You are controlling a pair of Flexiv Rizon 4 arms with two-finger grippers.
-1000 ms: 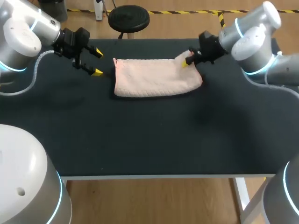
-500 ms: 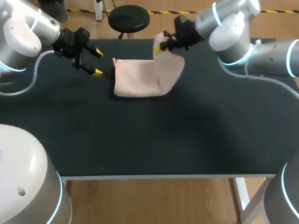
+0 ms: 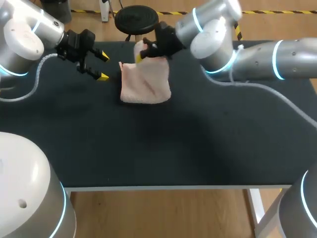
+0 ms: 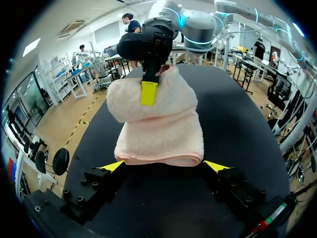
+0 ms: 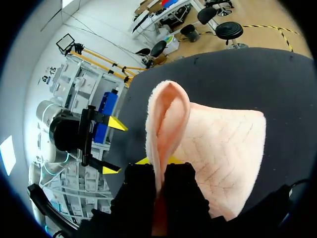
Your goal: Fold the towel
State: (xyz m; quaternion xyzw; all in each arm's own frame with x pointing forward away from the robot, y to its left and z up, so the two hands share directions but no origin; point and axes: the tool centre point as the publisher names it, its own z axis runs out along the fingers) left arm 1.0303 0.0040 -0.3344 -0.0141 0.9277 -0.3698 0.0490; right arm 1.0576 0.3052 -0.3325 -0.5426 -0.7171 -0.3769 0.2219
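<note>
A pink towel [image 3: 146,84] lies at the back middle of the black table [image 3: 163,144], its right part lifted and doubled over toward the left. My right gripper [image 3: 142,53] is shut on that raised edge, holding it above the towel's left half. In the right wrist view the pinched fold [image 5: 166,114] stands up between the fingers of the right gripper [image 5: 158,161]. My left gripper [image 3: 102,65] hovers open just left of the towel. In the left wrist view the towel [image 4: 161,136] lies ahead of the open left gripper [image 4: 164,166], with the right gripper's yellow fingertip [image 4: 147,93] on the raised flap.
The table's front edge [image 3: 163,187] runs across the lower part of the head view. My right arm [image 3: 257,57] stretches over the table's back right part.
My right gripper has carried the towel's right edge up and leftward across the towel, so the cloth now covers about half its former width. The left arm has stayed still.
</note>
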